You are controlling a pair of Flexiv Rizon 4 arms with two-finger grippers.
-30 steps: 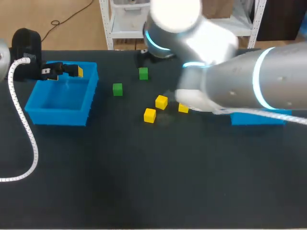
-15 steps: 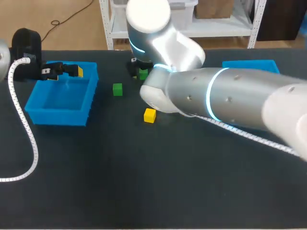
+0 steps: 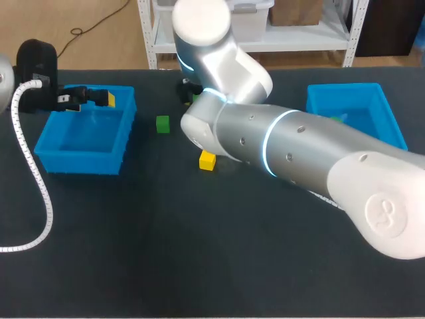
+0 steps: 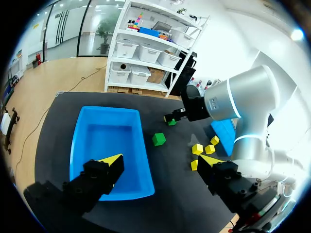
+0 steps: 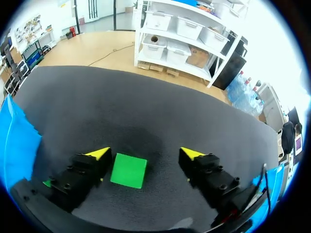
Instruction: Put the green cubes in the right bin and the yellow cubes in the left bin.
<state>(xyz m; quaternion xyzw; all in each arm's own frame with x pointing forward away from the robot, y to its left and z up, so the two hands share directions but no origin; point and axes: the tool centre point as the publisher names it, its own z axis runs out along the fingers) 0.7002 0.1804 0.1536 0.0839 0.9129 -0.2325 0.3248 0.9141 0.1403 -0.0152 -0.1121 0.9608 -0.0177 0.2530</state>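
Head and wrist views of the dark worktop (image 3: 199,252). The left gripper (image 3: 86,98) hovers over the far corner of the left bin (image 3: 83,163), its jaws spread and empty; the left wrist view shows the bin's bare floor beneath it. The right arm (image 3: 299,146) comes in from the right and reaches past the middle to the far side of the worktop. There the right gripper (image 5: 144,154) stands with jaws spread around a green cube (image 5: 129,171) that lies on the worktop, close beside one jaw and apart from the other, not pinched. A second green cube (image 3: 163,123) lies between this gripper and the left bin. One yellow cube (image 3: 207,160) shows just beside the arm; the left wrist view shows more yellow cubes (image 4: 197,148) clustered close by. The right bin (image 3: 345,88) holds a third green cube (image 3: 339,119).
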